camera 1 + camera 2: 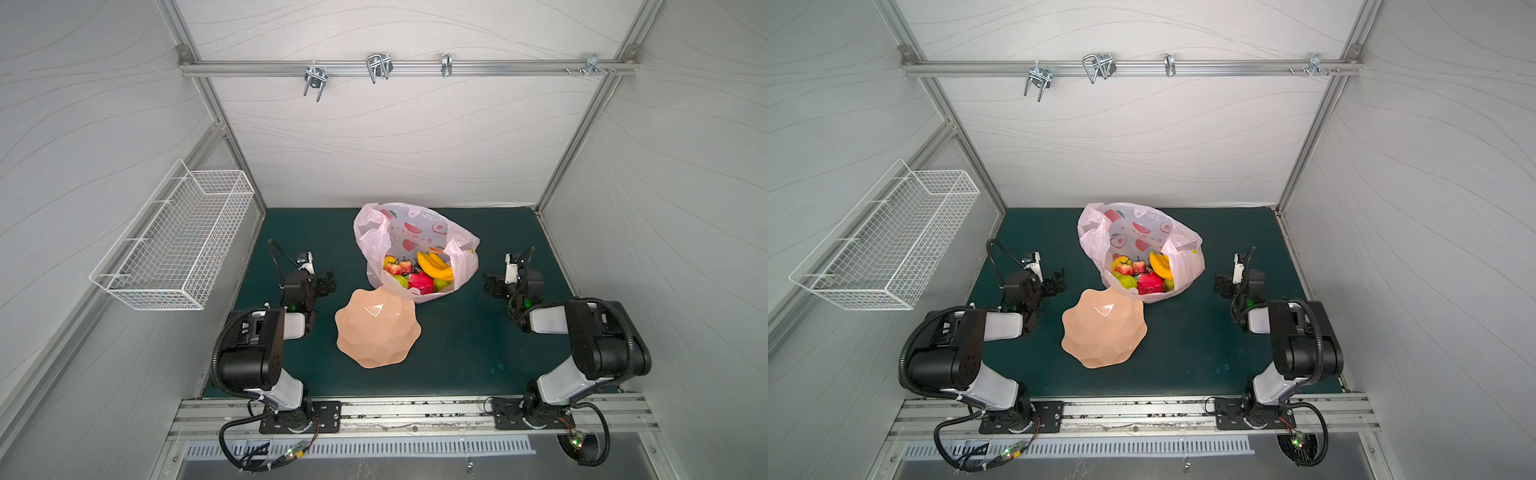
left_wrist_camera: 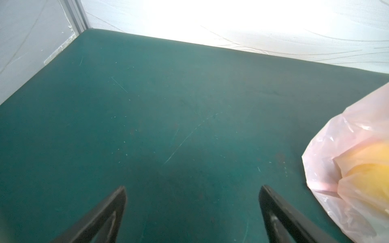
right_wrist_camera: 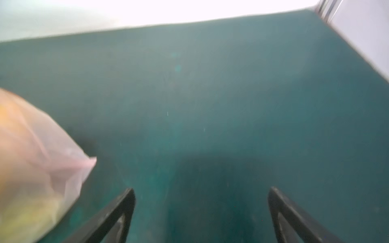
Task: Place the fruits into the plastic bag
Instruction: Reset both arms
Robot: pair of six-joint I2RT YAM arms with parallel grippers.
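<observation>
We find the fruits [image 1: 417,272] piled inside the plastic bag [image 1: 419,226], mouth open, at twelve o'clock of the bare plate [image 1: 376,332]; we judge the task done. The left end effector [image 2: 192,189] and right end effector [image 3: 202,190] gape wide, empty, apparently parked at the bag's nine and three o'clock.

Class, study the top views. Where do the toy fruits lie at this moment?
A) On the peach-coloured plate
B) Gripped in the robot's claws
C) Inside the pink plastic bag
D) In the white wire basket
C: the fruits sit together inside the open plastic bag. The plate in front of it is bare, and the left claw and right claw stand open, holding nothing.
</observation>
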